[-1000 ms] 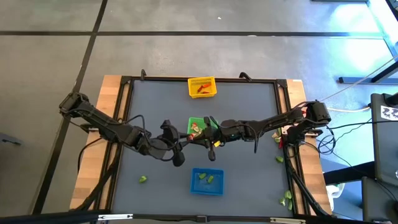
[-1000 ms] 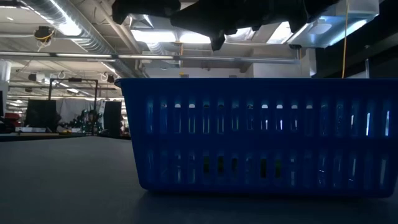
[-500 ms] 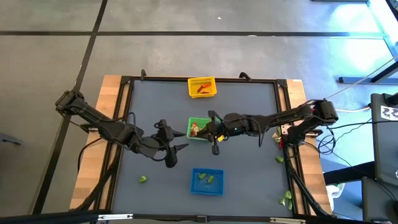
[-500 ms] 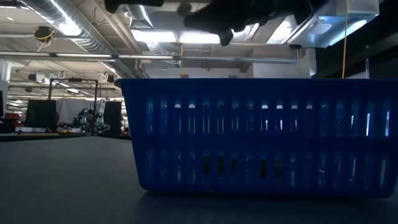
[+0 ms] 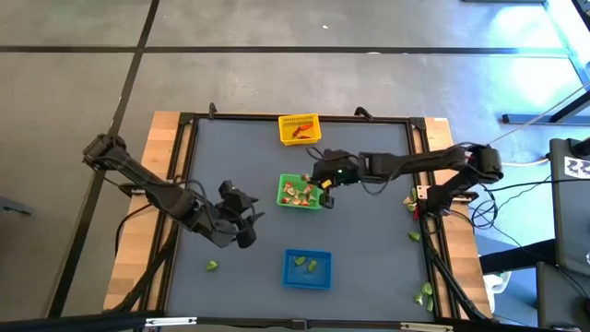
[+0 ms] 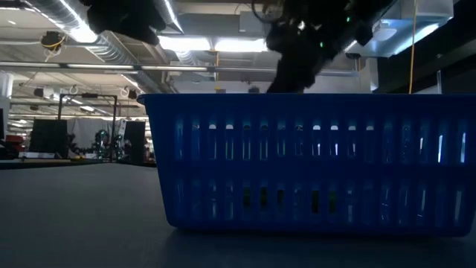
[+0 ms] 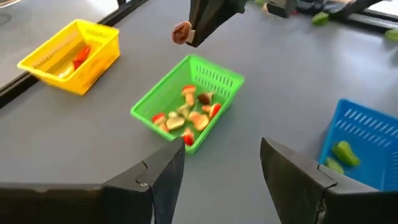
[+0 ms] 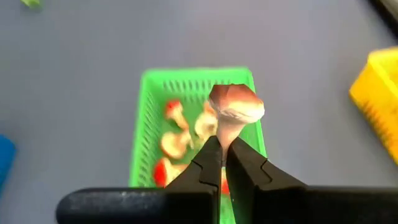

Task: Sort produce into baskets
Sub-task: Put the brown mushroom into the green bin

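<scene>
The green basket [image 5: 300, 192] stands mid-table with several red and pale produce pieces in it. My right gripper [image 8: 224, 149] hovers over its far right corner, shut on a small mushroom [image 8: 235, 104] with a reddish cap; the left wrist view shows this mushroom [image 7: 182, 32] above the basket [image 7: 186, 106]. My left gripper [image 5: 241, 226] stands open over bare table to the left of that basket, with nothing between its fingers [image 7: 163, 177]. The yellow basket [image 5: 300, 129] sits at the far edge. The blue basket [image 5: 307, 267] sits near the front. My right gripper pinches the mushroom's pale stem [image 8: 225, 134] between its two fingertips. The fingers come from the table's right, slanting down. The cap sticks out beyond the fingertips. The mushroom is lifted clear, above the green basket.
Loose light green pieces lie on the table at the near left [image 5: 212, 266] and along the right edge [image 5: 412, 236], [image 5: 426, 293]. The yellow basket holds an orange-red piece [image 7: 81, 55]; the blue basket [image 7: 364, 143] holds green pieces. Open grey mat lies around the baskets.
My left gripper has opened and drawn back toward the table's left edge. My right gripper, still shut on the mushroom, has swung toward the far edge, from the green basket's near side to above its far right corner, tipping further down.
</scene>
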Controlling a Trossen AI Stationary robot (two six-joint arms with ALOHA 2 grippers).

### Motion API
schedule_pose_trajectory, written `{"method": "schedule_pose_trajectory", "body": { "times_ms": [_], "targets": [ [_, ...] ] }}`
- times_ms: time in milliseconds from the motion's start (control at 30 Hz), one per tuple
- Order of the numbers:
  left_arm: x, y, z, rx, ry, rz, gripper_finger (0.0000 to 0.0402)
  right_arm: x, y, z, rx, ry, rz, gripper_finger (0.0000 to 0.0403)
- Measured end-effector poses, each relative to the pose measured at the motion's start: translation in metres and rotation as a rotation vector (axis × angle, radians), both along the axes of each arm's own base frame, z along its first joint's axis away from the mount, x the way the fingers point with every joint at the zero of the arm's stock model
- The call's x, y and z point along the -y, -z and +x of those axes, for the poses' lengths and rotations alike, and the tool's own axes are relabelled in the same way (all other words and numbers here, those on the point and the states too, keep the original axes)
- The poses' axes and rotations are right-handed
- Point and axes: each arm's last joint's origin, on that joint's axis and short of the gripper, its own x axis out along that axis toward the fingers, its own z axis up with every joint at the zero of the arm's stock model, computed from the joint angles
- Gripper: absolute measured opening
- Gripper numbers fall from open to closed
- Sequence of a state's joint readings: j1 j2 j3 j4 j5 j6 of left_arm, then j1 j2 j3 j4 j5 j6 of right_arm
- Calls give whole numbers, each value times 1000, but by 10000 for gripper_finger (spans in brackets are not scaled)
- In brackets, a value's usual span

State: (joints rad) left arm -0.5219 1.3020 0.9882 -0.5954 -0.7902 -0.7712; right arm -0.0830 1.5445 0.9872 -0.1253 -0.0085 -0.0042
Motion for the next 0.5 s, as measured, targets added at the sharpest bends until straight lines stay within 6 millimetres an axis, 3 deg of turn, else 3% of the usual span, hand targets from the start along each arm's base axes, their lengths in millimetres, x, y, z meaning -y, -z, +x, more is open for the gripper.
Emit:
{"method": "schedule_pose_trajectory", "body": {
  "times_ms": [500],
  "targets": [
    [2, 8, 3, -39, -8, 14, 205, 1, 52, 11, -209, 37, 56, 15]
  ]
}}
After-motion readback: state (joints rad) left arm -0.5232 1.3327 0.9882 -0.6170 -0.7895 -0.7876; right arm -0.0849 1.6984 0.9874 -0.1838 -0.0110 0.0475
